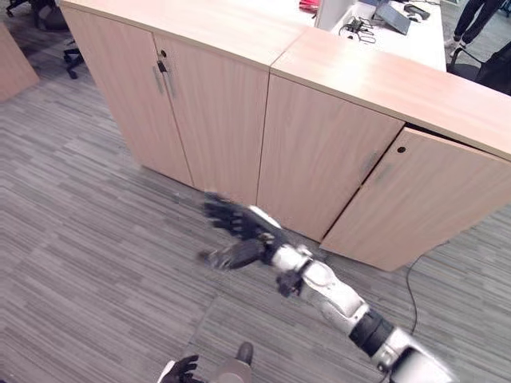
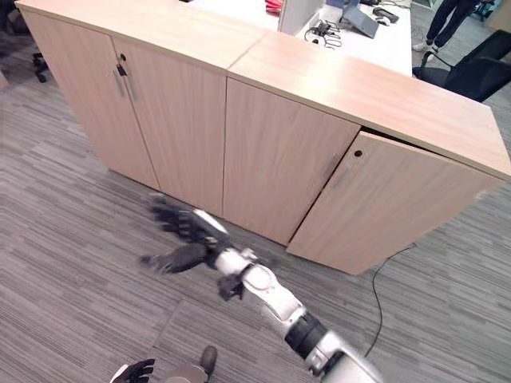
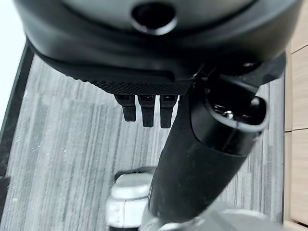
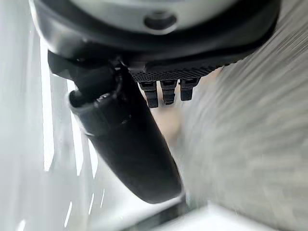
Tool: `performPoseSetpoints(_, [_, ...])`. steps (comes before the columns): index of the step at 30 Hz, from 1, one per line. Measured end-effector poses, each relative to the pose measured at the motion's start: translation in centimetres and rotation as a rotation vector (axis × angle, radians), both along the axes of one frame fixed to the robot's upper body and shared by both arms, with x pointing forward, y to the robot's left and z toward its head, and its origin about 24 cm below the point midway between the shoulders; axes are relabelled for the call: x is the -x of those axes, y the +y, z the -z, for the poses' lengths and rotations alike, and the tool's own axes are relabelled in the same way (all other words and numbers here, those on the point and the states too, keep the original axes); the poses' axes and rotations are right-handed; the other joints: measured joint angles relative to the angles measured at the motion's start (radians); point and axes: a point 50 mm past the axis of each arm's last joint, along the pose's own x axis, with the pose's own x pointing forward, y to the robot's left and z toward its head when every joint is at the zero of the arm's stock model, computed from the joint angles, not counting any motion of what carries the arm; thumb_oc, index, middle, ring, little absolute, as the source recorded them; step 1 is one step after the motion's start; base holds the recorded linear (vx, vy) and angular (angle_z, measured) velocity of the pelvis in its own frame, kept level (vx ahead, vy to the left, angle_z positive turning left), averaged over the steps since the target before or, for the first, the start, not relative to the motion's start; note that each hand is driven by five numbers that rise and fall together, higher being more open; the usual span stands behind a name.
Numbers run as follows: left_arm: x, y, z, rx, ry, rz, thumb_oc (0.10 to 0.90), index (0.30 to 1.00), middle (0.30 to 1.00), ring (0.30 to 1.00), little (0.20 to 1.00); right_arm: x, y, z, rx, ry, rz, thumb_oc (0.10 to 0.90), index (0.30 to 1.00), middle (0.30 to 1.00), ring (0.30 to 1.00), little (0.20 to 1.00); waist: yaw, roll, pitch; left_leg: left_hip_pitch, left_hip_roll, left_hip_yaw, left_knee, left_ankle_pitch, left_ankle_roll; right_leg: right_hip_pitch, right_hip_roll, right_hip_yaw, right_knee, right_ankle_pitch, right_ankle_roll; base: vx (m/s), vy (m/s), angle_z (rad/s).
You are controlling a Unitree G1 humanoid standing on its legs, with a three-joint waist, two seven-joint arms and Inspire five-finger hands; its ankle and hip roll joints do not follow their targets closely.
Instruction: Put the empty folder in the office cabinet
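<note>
Right robot hand [image 1: 231, 227] fingers apart, empty, near cabinet [image 1: 335, 159]; left robot hand [image 1: 182, 370] fingers unclear.

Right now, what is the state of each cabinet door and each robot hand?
Left cabinet doors: shut.
Middle door: shut.
Rightmost door: ajar, its top edge standing out from the cabinet.
Right hand: open, holding nothing, in front of the cabinet.
Left hand: low, holding nothing.

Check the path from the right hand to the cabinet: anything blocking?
Nothing visible stands between the right hand, fingers spread and empty, and the office cabinet. The doors are the obstacle: the nearest ones are shut, and only the right-end door stands slightly ajar.
</note>
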Motion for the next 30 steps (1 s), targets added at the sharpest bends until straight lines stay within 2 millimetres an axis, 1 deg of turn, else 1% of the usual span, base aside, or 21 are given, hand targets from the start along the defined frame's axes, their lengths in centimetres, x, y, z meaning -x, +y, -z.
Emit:
performPoseSetpoints(1, [0.0, 0.2, 0.0, 0.009, 0.000, -0.026, 0.800, 0.900, 0.900, 0.900, 0.900, 0.1, -1.7, 2.4, 0.037, 0.089, 0.073, 0.800, 0.900, 0.900, 0.900, 0.900, -0.018, 0.013, 0.007, 0.016, -0.003, 0.003, 0.012, -0.002, 0.019, -0.009, -0.025, 0.013, 0.075, 0.000, 0.010, -0.04, 0.154, -0.05])
performPoseSetpoints(2, [-0.1, 0.4, -0.1, 0.004, -0.003, -0.039, 0.800, 0.900, 0.900, 0.900, 0.900, 0.6, -2.7, 3.8, 0.072, 0.149, 0.112, 0.800, 0.900, 0.900, 0.900, 0.900, -0.030, 0.029, 0.017, 0.029, -0.004, 0.005, 0.014, -0.004, 0.031, -0.018, -0.040, 0.014, 0.114, -0.001, 0.024, -0.04, 0.184, -0.10])
performPoseSetpoints(3, [-0.7, 0.8, -0.4, -0.003, -0.023, -0.051, 0.800, 0.900, 0.900, 0.900, 0.900, 2.2, -5.6, 6.7, 0.122, 0.257, 0.211, 0.800, 0.900, 0.900, 0.900, 0.900, -0.056, 0.048, 0.025, 0.045, -0.011, 0.010, 0.012, -0.001, 0.047, -0.055, -0.069, 0.052, 0.216, 0.028, 0.070, -0.03, 0.125, -0.01])
performPoseSetpoints(4, [-1.3, 0.9, -0.5, -0.005, -0.040, -0.062, 0.800, 0.900, 0.900, 0.900, 0.900, 3.3, -7.3, 8.4, 0.148, 0.326, 0.274, 0.800, 0.900, 0.900, 0.900, 0.900, -0.074, 0.054, 0.030, 0.054, -0.015, 0.010, 0.013, 0.002, 0.054, -0.083, -0.091, 0.068, 0.282, 0.050, 0.097, 0.12, 0.028, -0.02])
performPoseSetpoints(5, [-1.9, 0.8, -0.7, 0.000, -0.060, -0.067, 0.800, 0.900, 0.900, 0.900, 0.900, 5.5, -10.2, 11.0, 0.221, 0.444, 0.379, 0.800, 0.900, 0.900, 0.900, 0.900, -0.100, 0.086, 0.042, 0.080, -0.014, -0.011, -0.003, -0.012, 0.061, -0.119, -0.059, 0.169, 0.327, 0.005, 0.143, 0.11, -0.011, 0.09])
performPoseSetpoints(6, [-2.3, 0.9, -0.8, 0.002, -0.070, -0.072, 0.800, 0.900, 0.900, 0.900, 0.900, 6.6, -11.3, 12.1, 0.263, 0.502, 0.418, 0.800, 0.900, 0.900, 0.900, 0.900, -0.115, 0.094, 0.040, 0.089, -0.016, -0.034, -0.020, -0.010, 0.059, -0.122, -0.022, 0.225, 0.297, -0.021, 0.145, 0.13, -0.104, 0.31])
performPoseSetpoints(7, [-3.1, 1.3, -1.1, -0.006, -0.083, -0.071, 0.800, 0.900, 0.900, 0.900, 0.900, 8.4, -12.8, 13.8, 0.322, 0.602, 0.476, 0.800, 0.900, 0.900, 0.900, 0.900, -0.143, 0.099, 0.039, 0.100, -0.021, -0.057, -0.046, 0.002, 0.055, -0.110, 0.031, 0.278, 0.206, -0.058, 0.122, 0.05, -0.072, 0.44])
performPoseSetpoints(8, [-4.0, 1.3, -1.4, -0.009, -0.105, -0.054, 0.800, 0.900, 0.900, 0.900, 0.900, 9.5, -14.1, 14.5, 0.378, 0.650, 0.506, 0.800, 0.900, 0.900, 0.900, 0.900, -0.156, 0.091, 0.041, 0.101, -0.034, -0.064, -0.051, 0.008, 0.055, -0.116, 0.052, 0.267, 0.142, -0.070, 0.103, 0.09, -0.098, 0.47])
performPoseSetpoints(9, [-4.5, 1.2, -1.5, -0.013, -0.106, -0.032, 0.800, 0.900, 0.900, 0.900, 0.900, 10.4, -14.8, 15.0, 0.409, 0.685, 0.531, 0.800, 0.900, 0.900, 0.900, 0.900, -0.158, 0.087, 0.039, 0.103, -0.044, -0.075, -0.055, 0.009, 0.056, -0.104, 0.072, 0.265, 0.067, -0.067, 0.087, 0.13, -0.093, 0.38])
performPoseSetpoints(10, [-4.9, 1.0, -1.6, -0.012, -0.110, -0.020, 0.800, 0.900, 0.900, 0.900, 0.900, 11.2, -15.4, 15.5, 0.446, 0.720, 0.562, 0.800, 0.900, 0.900, 0.900, 0.900, -0.172, 0.079, 0.038, 0.111, -0.059, -0.088, -0.062, 0.009, 0.057, -0.097, 0.082, 0.265, -0.017, -0.046, 0.062, 0.13, -0.092, 0.36])
performPoseSetpoints(11, [-4.9, 0.8, -1.4, -0.003, -0.107, -0.019, 0.800, 0.900, 0.900, 0.900, 0.900, 11.7, -15.8, 15.8, 0.450, 0.735, 0.590, 0.800, 0.900, 0.900, 0.900, 0.900, -0.187, 0.079, 0.036, 0.122, -0.064, -0.103, -0.077, 0.010, 0.054, -0.087, 0.088, 0.270, -0.059, -0.027, 0.047, 0.16, -0.090, 0.54])
performPoseSetpoints(12, [-4.9, 0.5, -1.3, 0.003, -0.097, -0.022, 0.800, 0.900, 0.900, 0.900, 0.900, 12.3, -15.8, 16.2, 0.455, 0.762, 0.607, 0.800, 0.900, 0.900, 0.900, 0.900, -0.204, 0.076, 0.033, 0.132, -0.067, -0.119, -0.088, 0.014, 0.046, -0.057, 0.092, 0.274, -0.115, -0.005, 0.040, 0.11, -0.055, 0.48])
performPoseSetpoints(13, [-4.8, 0.4, -1.2, 0.004, -0.091, -0.024, 0.800, 0.900, 0.900, 0.900, 0.900, 12.6, -15.6, 16.5, 0.459, 0.784, 0.612, 0.800, 0.900, 0.900, 0.900, 0.900, -0.205, 0.068, 0.028, 0.136, -0.070, -0.125, -0.092, 0.015, 0.046, -0.052, 0.091, 0.278, -0.137, 0.015, 0.036, 0.20, -0.116, 0.33])
performPoseSetpoints(14, [-4.2, 0.5, -1.0, 0.005, -0.070, -0.031, 0.800, 0.900, 0.900, 0.900, 0.900, 13.0, -15.0, 16.9, 0.484, 0.809, 0.588, 0.800, 0.900, 0.900, 0.900, 0.900, -0.203, 0.045, 0.010, 0.143, -0.072, -0.122, -0.097, 0.013, 0.040, -0.040, 0.093, 0.279, -0.169, 0.086, 0.013, 0.14, -0.092, 0.06])
performPoseSetpoints(15, [-3.5, 0.5, -0.7, 0.008, -0.050, -0.036, 0.800, 0.900, 0.900, 0.900, 0.900, 13.4, -14.8, 17.2, 0.491, 0.824, 0.576, 0.800, 0.900, 0.900, 0.900, 0.900, -0.203, 0.038, -0.004, 0.143, -0.071, -0.123, -0.097, 0.010, 0.036, -0.031, 0.099, 0.279, -0.189, 0.114, -0.011, 0.13, -0.095, -0.05])
performPoseSetpoints(16, [-2.8, 0.2, -0.5, 0.014, -0.033, -0.038, 0.800, 0.900, 0.900, 0.900, 0.900, 14.2, -14.8, 17.5, 0.507, 0.849, 0.572, 0.800, 0.900, 0.900, 0.900, 0.900, -0.207, 0.041, -0.014, 0.146, -0.061, -0.121, -0.097, 0.005, 0.026, -0.019, 0.108, 0.278, -0.210, 0.121, -0.019, 0.11, -0.077, -0.04])
performPoseSetpoints(17, [-1.7, -0.3, 0.0, 0.031, 0.004, -0.019, 0.800, 0.900, 0.900, 0.900, 0.900, 14.5, -15.0, 17.7, 0.538, 0.860, 0.558, 0.800, 0.900, 0.900, 0.900, 0.900, -0.206, 0.045, -0.035, 0.150, -0.053, -0.119, -0.097, 0.003, 0.023, -0.004, 0.124, 0.278, -0.244, 0.132, -0.032, 0.14, -0.107, -0.07])
performPoseSetpoints(20, [-0.6, -1.2, 0.5, 0.052, 0.038, -0.007, 0.800, 0.900, 0.900, 0.900, 0.900, 14.8, -15.5, 17.8, 0.583, 0.875, 0.553, 0.800, 0.900, 0.900, 0.900, 0.900, -0.207, 0.059, -0.043, 0.164, -0.038, -0.111, -0.097, -0.004, 0.012, 0.007, 0.140, 0.281, -0.243, 0.125, -0.041, 0.06, -0.050, -0.13])
performPoseSetpoints(21, [-0.2, -1.5, 0.7, 0.057, 0.052, -0.005, 0.800, 0.900, 0.900, 0.900, 0.900, 14.8, -15.9, 17.8, 0.603, 0.874, 0.553, 0.800, 0.900, 0.900, 0.900, 0.900, -0.205, 0.061, -0.047, 0.172, -0.031, -0.103, -0.097, -0.005, 0.011, 0.009, 0.150, 0.295, -0.243, 0.123, -0.046, 0.06, -0.056, -0.24])
performPoseSetpoints(25, [-0.9, -1.2, 0.5, 0.048, 0.039, -0.010, 0.800, 0.900, 0.900, 0.900, 0.900, 15.3, -16.4, 17.9, 0.678, 0.874, 0.520, 0.800, 0.900, 0.900, 0.900, 0.900, -0.205, 0.062, -0.057, 0.175, -0.009, -0.080, -0.098, -0.020, -0.010, 0.005, 0.170, 0.307, -0.243, 0.117, -0.059, 0.06, -0.055, -0.19])
performPoseSetpoints(30, [-1.5, -1.5, 0.4, 0.058, 0.023, -0.004, 0.800, 0.900, 0.900, 0.900, 0.900, 16.5, -16.2, 18.3, 0.718, 0.899, 0.479, 0.800, 0.900, 0.900, 0.900, 0.900, -0.208, 0.061, -0.070, 0.164, 0.001, -0.076, -0.098, -0.020, -0.017, -0.010, 0.180, 0.316, -0.243, 0.116, -0.067, 0.03, -0.032, -0.05])
